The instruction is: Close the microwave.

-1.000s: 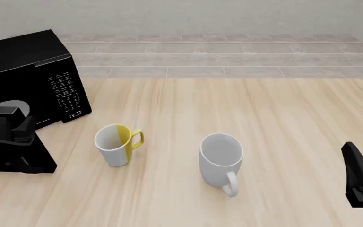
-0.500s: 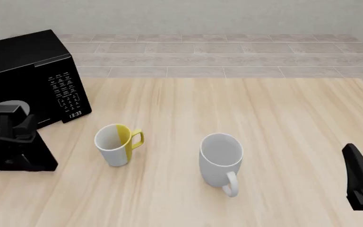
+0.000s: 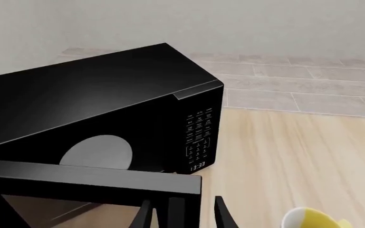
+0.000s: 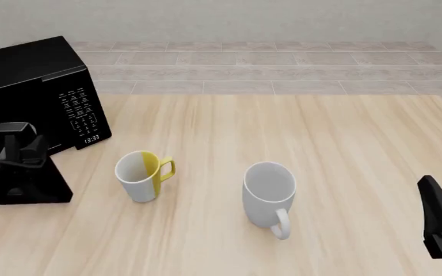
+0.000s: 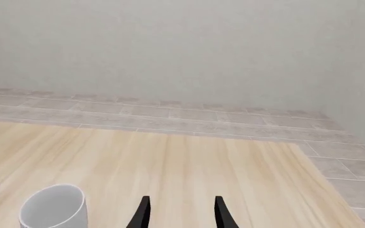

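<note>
The microwave (image 4: 33, 77) is a glossy black box at the table's far left, with its keypad panel (image 4: 81, 114) facing right. Its dark door (image 4: 29, 187) stands swung open toward the near side. In the left wrist view the microwave (image 3: 106, 102) shows its grey round plate (image 3: 97, 151) behind the door's top edge (image 3: 87, 183). My left gripper (image 3: 184, 216) is open, and the door's free end lies between its fingers. From the front, the left gripper (image 4: 33, 150) sits at the door's outer face. My right gripper (image 4: 428, 187) is open at the near right, holding nothing.
A white mug with a yellow handle and yellow inside (image 4: 140, 175) stands just right of the open door. A plain white mug (image 4: 269, 195) stands near the table's middle, also in the right wrist view (image 5: 52, 206). A tiled floor lies beyond the table's far edge (image 4: 282, 95).
My left gripper has moved a little forward and to the right, and the door has swung slightly toward the microwave with it. The right arm and both mugs have hardly moved.
</note>
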